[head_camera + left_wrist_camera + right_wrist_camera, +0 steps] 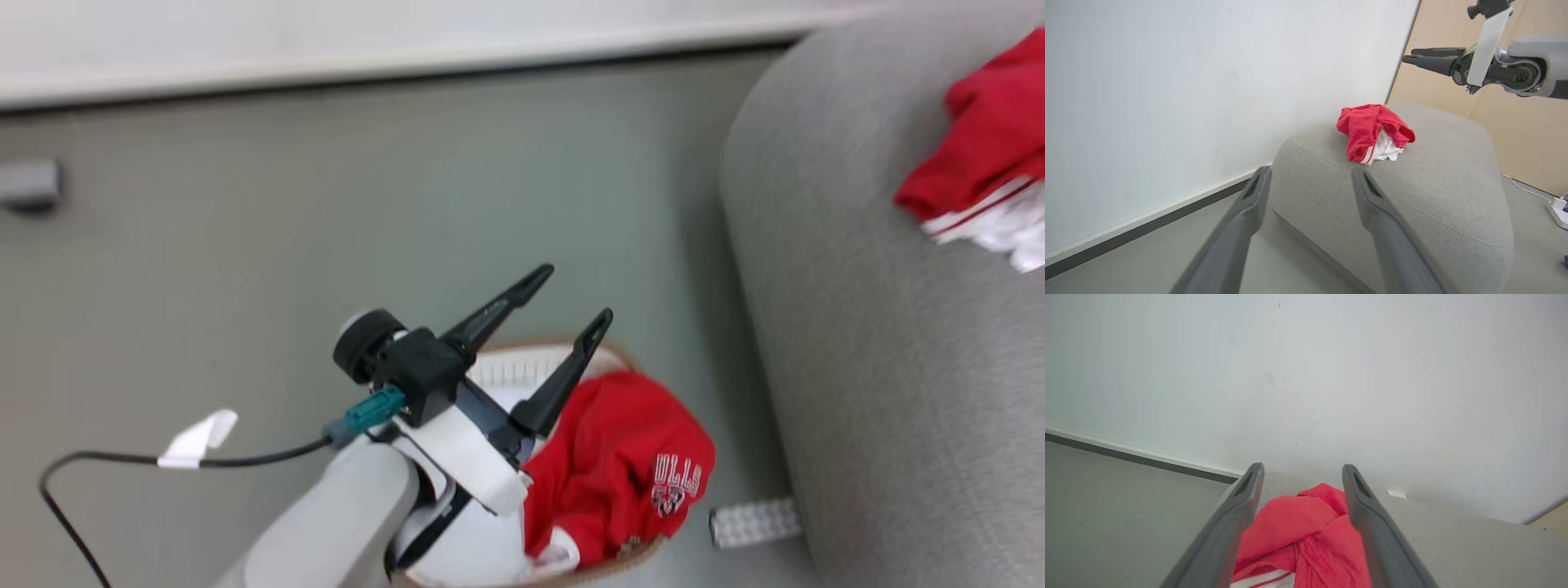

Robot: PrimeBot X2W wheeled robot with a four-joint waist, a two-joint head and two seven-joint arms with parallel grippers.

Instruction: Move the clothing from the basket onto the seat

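A red garment with white lettering (612, 457) lies heaped in the white basket (510, 369), spilling over its tan rim. My left gripper (576, 292) hangs open above the basket's far side, nothing between its fingers; in the left wrist view the left gripper (1311, 171) points toward the grey sofa (1433, 192). A second red garment with white panels and striped trim (1372, 130) sits bunched on the sofa (882, 367), also seen at the head view's right edge (988, 139). My right gripper (1408, 56) is open, high above the sofa. Its own view shows the right gripper (1302, 467) over that garment (1306, 531).
A black cable with a white tape tag (196, 437) runs across the grey floor left of my arm. A pale block (755, 521) lies by the sofa's foot, a grey one (28, 184) at far left. The white wall and dark baseboard (326, 77) close the back. A power strip (1560, 208) lies beyond the sofa.
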